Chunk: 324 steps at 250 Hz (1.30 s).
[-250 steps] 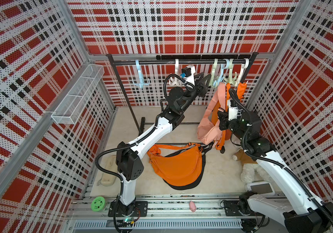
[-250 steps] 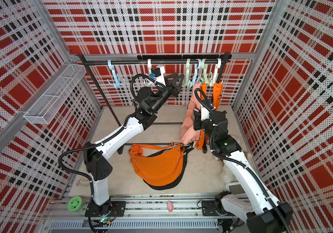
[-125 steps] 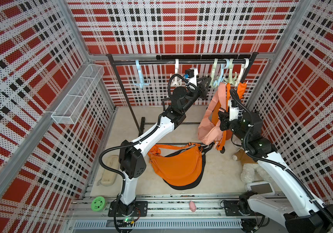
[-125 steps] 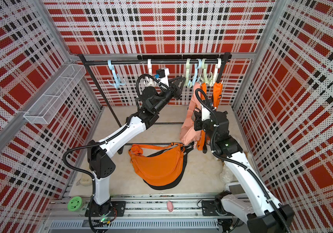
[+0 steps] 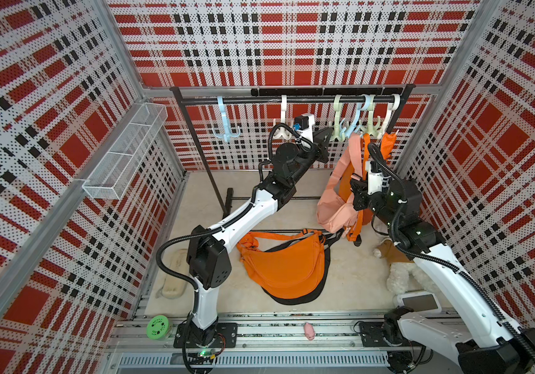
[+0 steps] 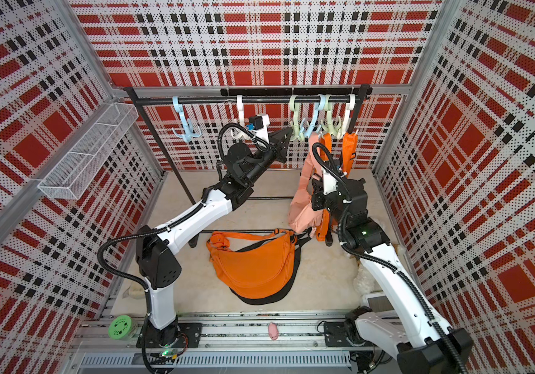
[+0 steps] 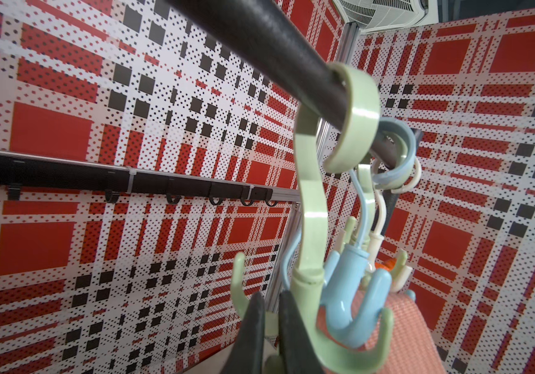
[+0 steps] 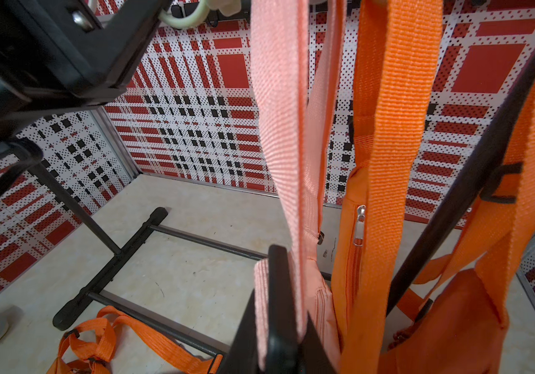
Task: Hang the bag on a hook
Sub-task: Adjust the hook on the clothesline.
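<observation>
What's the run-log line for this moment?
left gripper: shut on green hook | right gripper: shut on pink bag strap | orange sling bag: on floor

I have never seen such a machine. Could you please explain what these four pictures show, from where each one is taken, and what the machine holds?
You see two white robot arms, each ending in a two-fingered gripper, inside a booth with plaid walls. Two pictures look down from overhead, side by side. The other two come from a camera on each wrist.

A black rail carries plastic hooks. The left gripper is shut on a prong of a pale green hook. The right gripper is shut on the strap of a pink bag, which hangs under the hooks beside a hanging orange bag.

On the floor lie an orange sling bag and a white plush toy.
</observation>
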Tool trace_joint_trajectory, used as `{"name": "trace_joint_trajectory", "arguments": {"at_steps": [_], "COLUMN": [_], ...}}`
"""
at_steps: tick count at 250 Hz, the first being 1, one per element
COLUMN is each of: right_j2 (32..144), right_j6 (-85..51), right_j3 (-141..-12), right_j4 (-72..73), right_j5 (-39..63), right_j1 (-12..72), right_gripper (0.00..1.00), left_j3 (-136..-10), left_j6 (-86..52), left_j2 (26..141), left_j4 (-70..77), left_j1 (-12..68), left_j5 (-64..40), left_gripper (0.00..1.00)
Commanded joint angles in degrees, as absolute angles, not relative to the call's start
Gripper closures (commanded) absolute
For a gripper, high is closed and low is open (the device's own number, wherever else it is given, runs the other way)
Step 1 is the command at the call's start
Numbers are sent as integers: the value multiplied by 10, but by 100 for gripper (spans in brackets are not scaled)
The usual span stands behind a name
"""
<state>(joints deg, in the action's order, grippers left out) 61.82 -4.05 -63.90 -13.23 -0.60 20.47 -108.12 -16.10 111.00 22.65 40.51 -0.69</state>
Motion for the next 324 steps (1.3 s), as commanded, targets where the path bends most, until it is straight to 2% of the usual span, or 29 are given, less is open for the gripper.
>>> {"name": "trace_joint_trajectory", "arguments": {"at_steps": [1, 148, 205, 219, 235, 257, 277, 297, 324], "right_j2": [606, 607, 604, 604, 602, 596, 588, 579, 567], "right_j6": [-25, -16, -14, -13, -14, -16, -18, -20, -22], "right_j3": [-659, -667, -668, -667, -666, -661, -653, -650, -653], "right_j4": [-134, -146, -150, -151, -152, -152, -149, -152, -162], "right_j5": [-18, -34, -36, -38, -39, -39, -32, -28, -24], "right_j1": [203, 202, 202, 202, 202, 203, 203, 203, 203], "right_gripper": [88, 89, 89, 86, 77, 47, 29, 21, 15], "left_j3": [-1063, -1028, -1010, -1005, -997, -982, -967, -956, -941], "left_j6": [-137, -69, -62, -60, -54, -37, -29, -30, -26], "left_j2": [1074, 1017, 1003, 999, 994, 982, 973, 961, 945], "left_j4": [219, 152, 149, 149, 149, 150, 150, 153, 153], "left_j1": [398, 387, 385, 387, 391, 402, 410, 414, 420], "left_j5": [13, 9, 13, 14, 18, 27, 31, 29, 28], "left_gripper": [99, 100, 96, 89, 77, 55, 41, 31, 11]}}
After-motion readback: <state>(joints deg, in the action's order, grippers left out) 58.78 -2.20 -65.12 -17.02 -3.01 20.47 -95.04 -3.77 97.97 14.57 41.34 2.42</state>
